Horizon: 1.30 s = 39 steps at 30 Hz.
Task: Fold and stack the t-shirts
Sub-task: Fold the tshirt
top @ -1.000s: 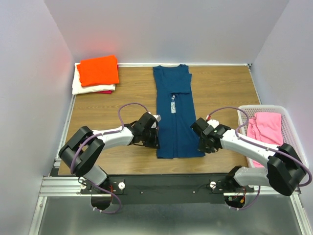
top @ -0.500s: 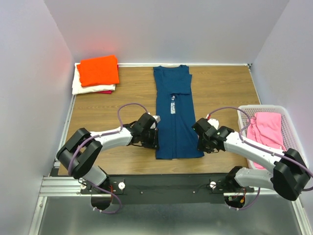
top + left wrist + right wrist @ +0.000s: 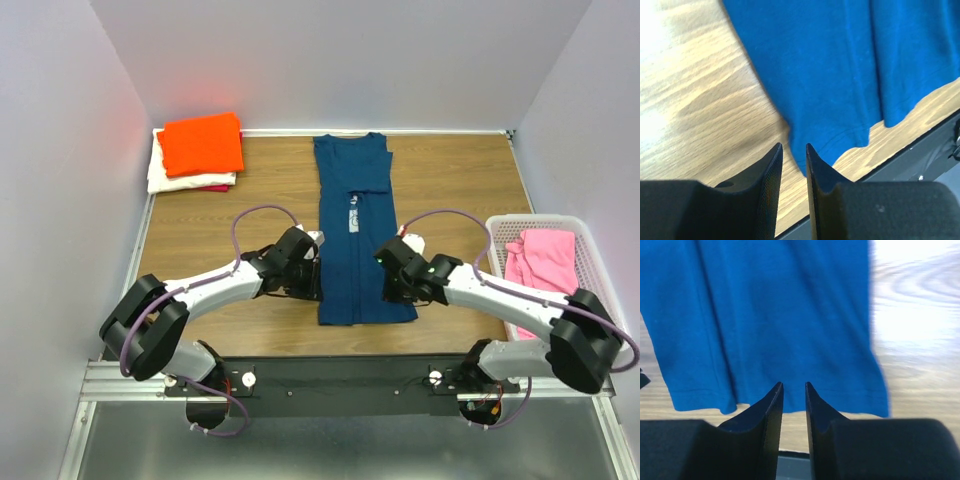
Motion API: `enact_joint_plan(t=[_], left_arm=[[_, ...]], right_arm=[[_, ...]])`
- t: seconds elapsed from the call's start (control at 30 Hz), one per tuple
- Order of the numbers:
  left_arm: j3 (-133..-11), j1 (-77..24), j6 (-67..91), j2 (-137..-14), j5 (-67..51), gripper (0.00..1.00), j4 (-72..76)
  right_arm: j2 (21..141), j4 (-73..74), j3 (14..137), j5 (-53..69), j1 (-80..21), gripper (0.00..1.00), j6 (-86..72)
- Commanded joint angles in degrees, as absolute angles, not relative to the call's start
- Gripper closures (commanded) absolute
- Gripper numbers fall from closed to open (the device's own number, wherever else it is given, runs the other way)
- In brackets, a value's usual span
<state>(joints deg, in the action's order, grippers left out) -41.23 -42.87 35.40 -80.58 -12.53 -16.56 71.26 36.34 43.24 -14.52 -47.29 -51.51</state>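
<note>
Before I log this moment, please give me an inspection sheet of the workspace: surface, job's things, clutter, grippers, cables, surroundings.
Surface: wooden table, bare around the shirts.
Job's things: navy t-shirt lying flat, folded narrow; orange t-shirt tops the far-left stack; pink t-shirt in white basket.
Clutter: nothing seen.
Grippers: left gripper and right gripper above the navy hem, jaws nearly shut, holding nothing.
Cables: purple cable loops over each arm.
Surroundings: plain grey walls.

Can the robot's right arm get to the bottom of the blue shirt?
Probably yes. The right gripper hovers over the navy blue t-shirt near its bottom hem, fingers nearly together, and nothing lies between them.
</note>
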Motion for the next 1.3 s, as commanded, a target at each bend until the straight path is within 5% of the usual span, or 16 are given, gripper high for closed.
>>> enact_joint_plan(t=[0.0, 0.63, 1.03, 1.2, 1.27], left_arm=[[-43.5, -43.24, 35.16, -79.36, -11.08, 0.67, -17.23], [-42.81, -43.24, 35.16, -80.6, -13.01, 0.69, -14.33], [-42.01, -43.24, 35.16, -80.77, -13.62, 0.7, -13.18], [-41.92, -43.24, 35.07, -80.68, -13.89, 0.7, -12.92], [-41.84, -43.24, 34.98, -80.33, -14.06, 0.69, -13.01]], right_arm=[[76.54, 30.85, 45.7, -13.45, -50.44, 0.68, -51.5], [86.13, 29.18, 47.2, -15.73, -56.69, 0.64, -55.28], [85.08, 29.27, 47.55, -16.08, -57.3, 0.97, -56.25], [82.8, 29.53, 47.29, -15.56, -57.39, 0.99, -55.99], [81.48, 30.58, 46.85, -16.34, -57.39, 0.93, -56.42]])
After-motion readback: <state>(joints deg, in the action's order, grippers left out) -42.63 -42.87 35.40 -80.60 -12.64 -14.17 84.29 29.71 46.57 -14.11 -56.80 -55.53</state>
